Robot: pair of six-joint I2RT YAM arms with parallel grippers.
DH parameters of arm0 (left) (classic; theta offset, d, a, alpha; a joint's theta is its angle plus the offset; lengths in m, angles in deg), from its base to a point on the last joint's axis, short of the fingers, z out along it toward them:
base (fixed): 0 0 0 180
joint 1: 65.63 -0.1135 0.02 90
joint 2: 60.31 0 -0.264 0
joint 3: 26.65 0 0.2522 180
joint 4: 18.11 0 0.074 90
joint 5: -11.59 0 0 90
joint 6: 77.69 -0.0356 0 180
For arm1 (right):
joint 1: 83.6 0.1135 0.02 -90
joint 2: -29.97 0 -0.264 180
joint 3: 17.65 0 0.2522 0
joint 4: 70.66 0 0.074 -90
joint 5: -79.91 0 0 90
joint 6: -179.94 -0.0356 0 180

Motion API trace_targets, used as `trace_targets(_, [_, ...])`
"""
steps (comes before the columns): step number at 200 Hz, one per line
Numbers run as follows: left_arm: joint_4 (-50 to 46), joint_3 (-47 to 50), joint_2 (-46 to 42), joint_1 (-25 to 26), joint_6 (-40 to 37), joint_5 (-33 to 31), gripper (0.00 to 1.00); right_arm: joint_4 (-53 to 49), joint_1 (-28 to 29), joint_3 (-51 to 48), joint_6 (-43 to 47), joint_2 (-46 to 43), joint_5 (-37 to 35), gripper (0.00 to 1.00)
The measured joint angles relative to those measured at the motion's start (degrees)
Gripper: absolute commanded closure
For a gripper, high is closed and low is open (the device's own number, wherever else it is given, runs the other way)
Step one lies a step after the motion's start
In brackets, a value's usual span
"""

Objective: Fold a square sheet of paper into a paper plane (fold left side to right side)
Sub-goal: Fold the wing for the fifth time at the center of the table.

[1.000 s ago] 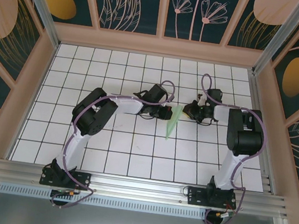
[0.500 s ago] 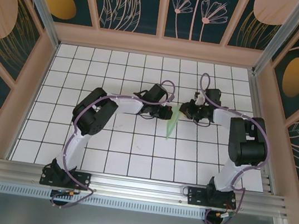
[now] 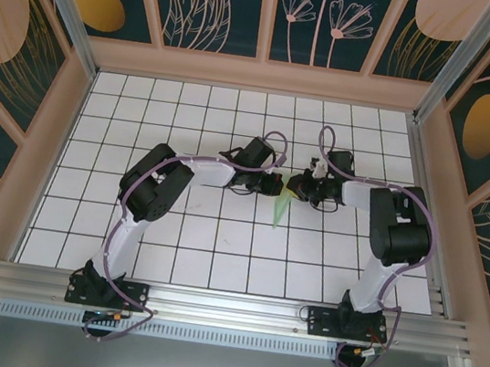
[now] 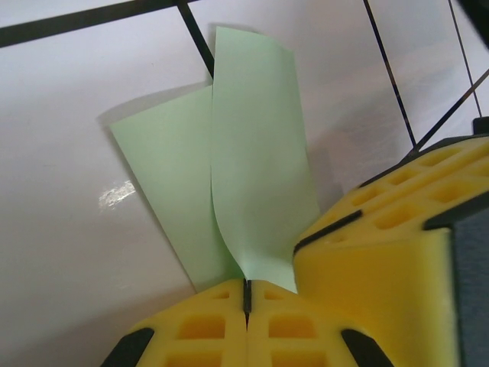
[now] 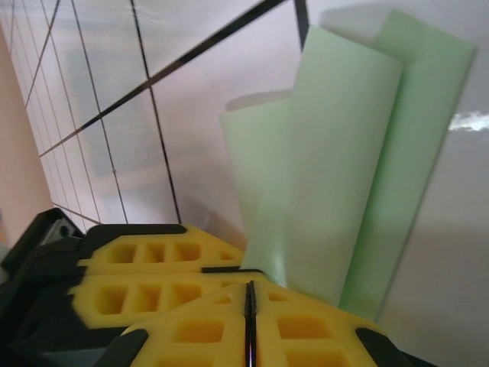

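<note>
Mint paper (image 3: 280,209), gridded table (image 3: 216,253), floral walls (image 3: 220,9)

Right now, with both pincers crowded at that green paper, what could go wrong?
The left pincer is shut on a raised flap of the green paper; a pull might tear or crumple it. The right pincer, slightly open, sits right beside it, so the yellow fingers could collide.

One paper plane (image 3: 280,209) (pale green, folded) and two grippers: left gripper (image 3: 273,186), right gripper (image 3: 299,188).
</note>
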Motion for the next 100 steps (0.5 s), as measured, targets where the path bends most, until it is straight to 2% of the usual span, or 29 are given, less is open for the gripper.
trace_targets(100, [0.0,-0.1,0.0,0.0,0.0,-1.0,1.0,1.4,0.0,-1.0,0.0,1.2,-1.2,0.88])
